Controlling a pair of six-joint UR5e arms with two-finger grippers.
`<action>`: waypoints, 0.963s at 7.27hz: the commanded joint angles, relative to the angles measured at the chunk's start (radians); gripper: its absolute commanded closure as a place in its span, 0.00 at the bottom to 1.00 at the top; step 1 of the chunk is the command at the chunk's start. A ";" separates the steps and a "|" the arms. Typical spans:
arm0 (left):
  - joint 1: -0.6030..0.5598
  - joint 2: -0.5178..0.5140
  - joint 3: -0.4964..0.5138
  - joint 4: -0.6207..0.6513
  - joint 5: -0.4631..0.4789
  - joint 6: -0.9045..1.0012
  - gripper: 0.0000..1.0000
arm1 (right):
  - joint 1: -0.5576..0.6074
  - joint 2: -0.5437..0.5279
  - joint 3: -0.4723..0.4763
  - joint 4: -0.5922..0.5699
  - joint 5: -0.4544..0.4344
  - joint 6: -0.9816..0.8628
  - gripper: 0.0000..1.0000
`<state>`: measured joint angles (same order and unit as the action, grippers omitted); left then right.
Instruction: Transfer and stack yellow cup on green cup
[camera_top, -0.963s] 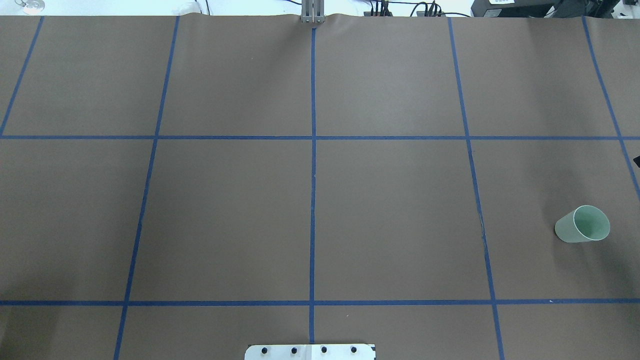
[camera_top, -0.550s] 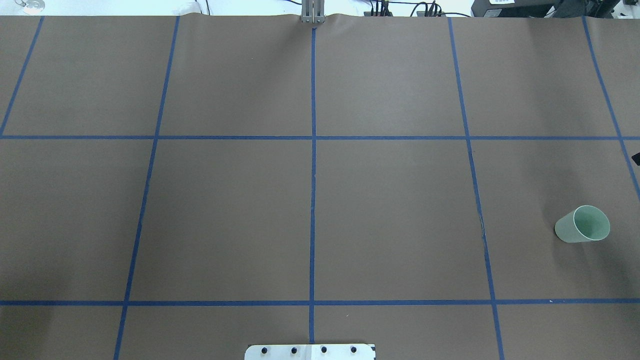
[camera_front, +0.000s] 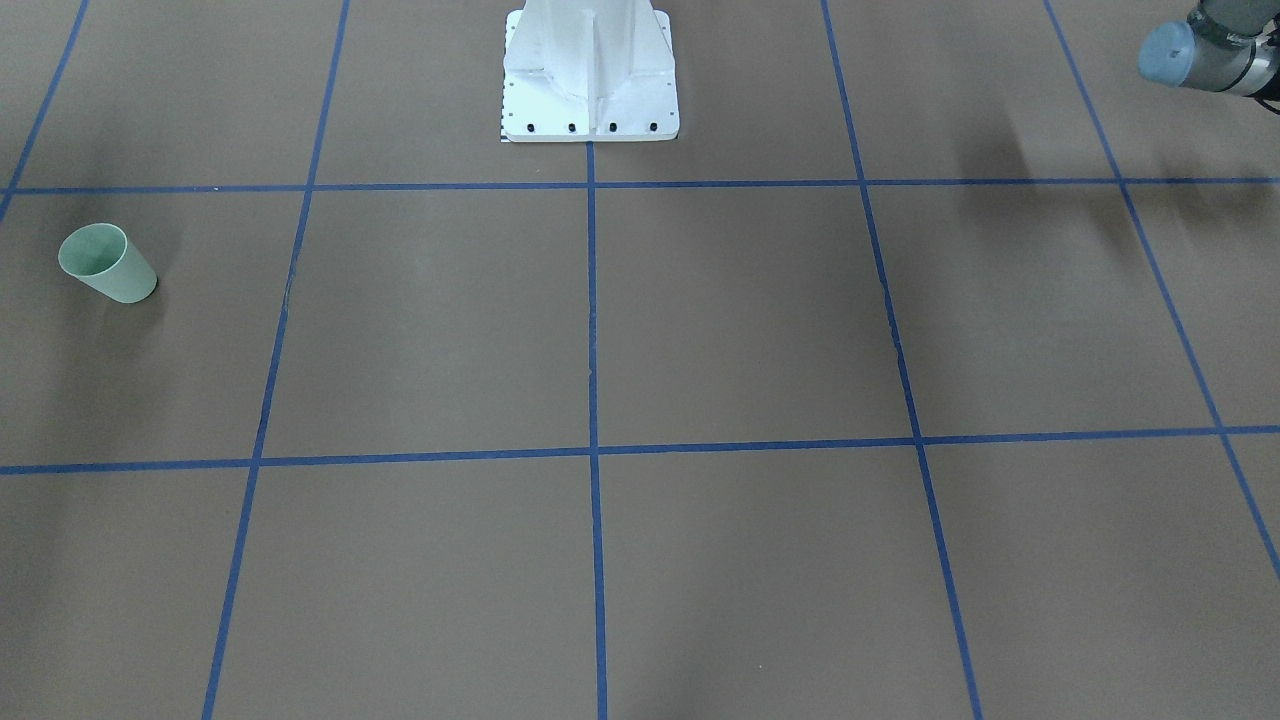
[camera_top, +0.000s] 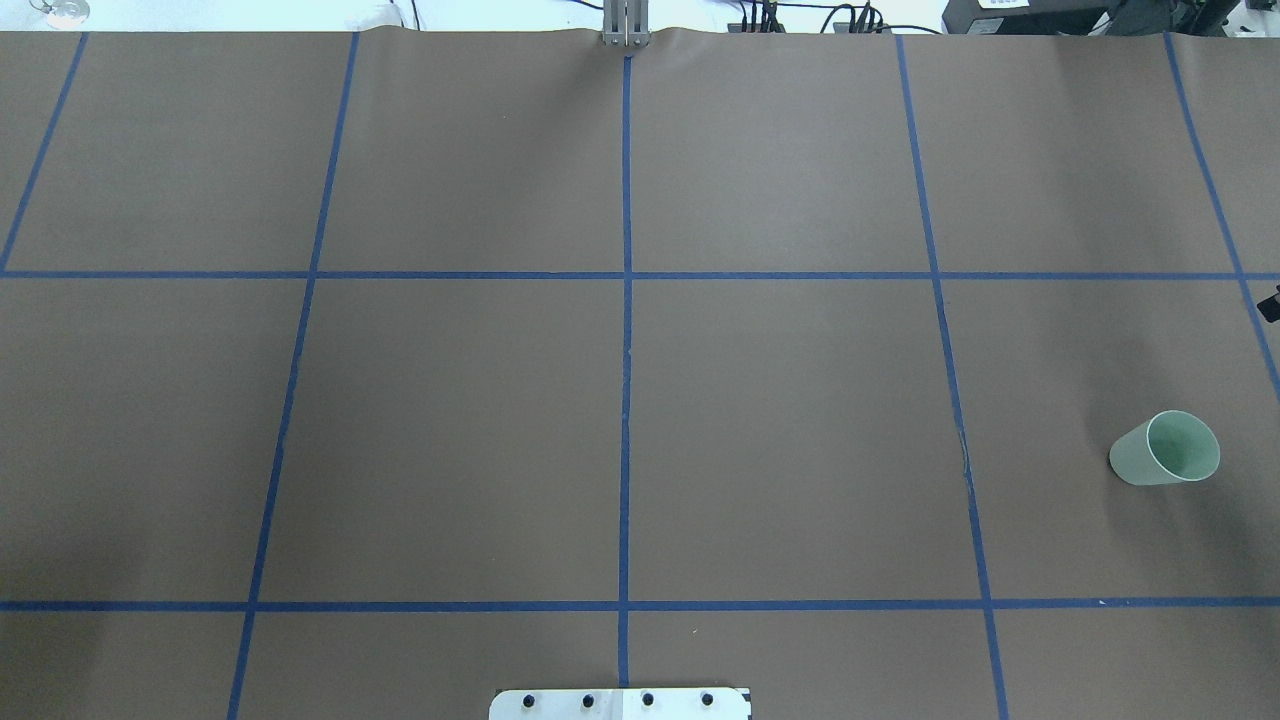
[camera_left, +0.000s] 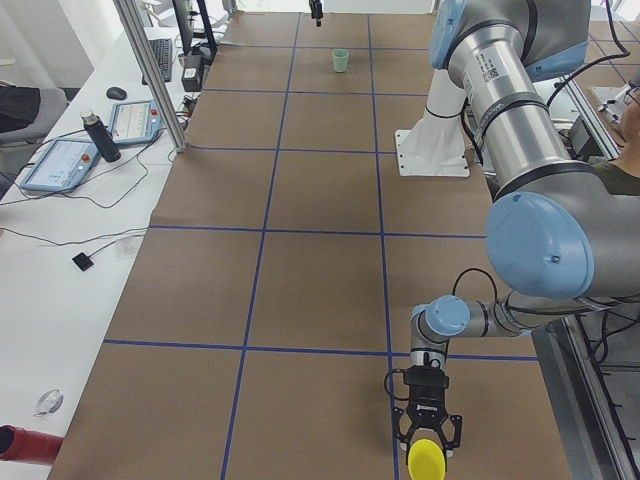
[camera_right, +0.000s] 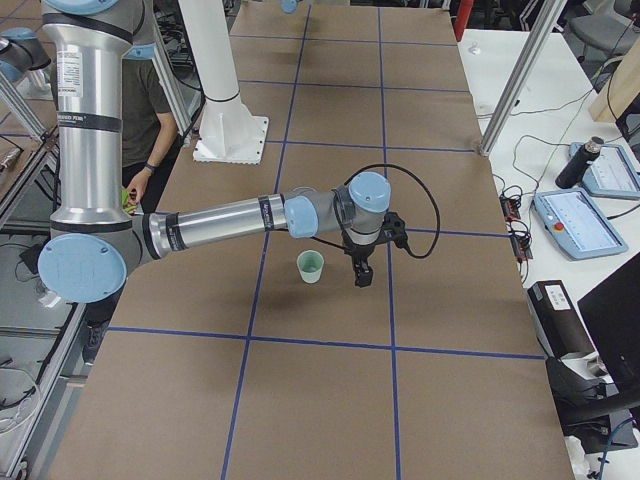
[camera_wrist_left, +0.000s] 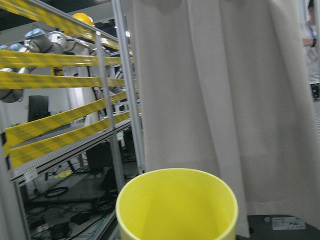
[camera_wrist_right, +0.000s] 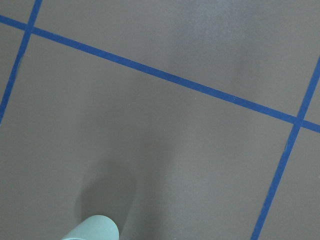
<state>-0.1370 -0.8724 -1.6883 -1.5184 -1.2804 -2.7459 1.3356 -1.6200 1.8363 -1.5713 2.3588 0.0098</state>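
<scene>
The green cup (camera_top: 1165, 450) stands upright, mouth up, on the brown table near its right end; it also shows in the front view (camera_front: 105, 265), the left side view (camera_left: 341, 60), the right side view (camera_right: 311, 267) and the right wrist view (camera_wrist_right: 92, 229). My right gripper (camera_right: 362, 278) points down just beside the cup, apart from it; I cannot tell whether it is open. The yellow cup (camera_left: 425, 460) sits between the fingers of my left gripper (camera_left: 428, 445) at the table's left end, off the overhead view. It fills the bottom of the left wrist view (camera_wrist_left: 177, 205). My left gripper holds it.
Blue tape lines (camera_top: 626, 330) divide the table into squares. The robot's white base plate (camera_top: 620, 703) is at the near edge. A side desk with tablets and a bottle (camera_left: 100, 137) runs along the far side. A person (camera_right: 145, 100) stands behind the base.
The small black tip of my right gripper at the overhead view's right edge has shifted slightly farther away. The green cup has not moved.
</scene>
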 joint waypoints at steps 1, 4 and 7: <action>-0.059 -0.023 -0.004 -0.110 0.190 0.145 0.79 | -0.001 0.000 -0.005 -0.001 0.004 0.010 0.00; -0.116 -0.230 -0.004 -0.188 0.448 0.275 0.79 | -0.001 0.003 -0.020 -0.001 0.002 0.009 0.00; -0.402 -0.420 0.016 -0.440 0.529 0.814 0.79 | -0.003 0.009 -0.049 -0.001 0.002 0.007 0.00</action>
<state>-0.4248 -1.2069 -1.6875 -1.8443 -0.7756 -2.1565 1.3340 -1.6132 1.7987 -1.5724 2.3608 0.0181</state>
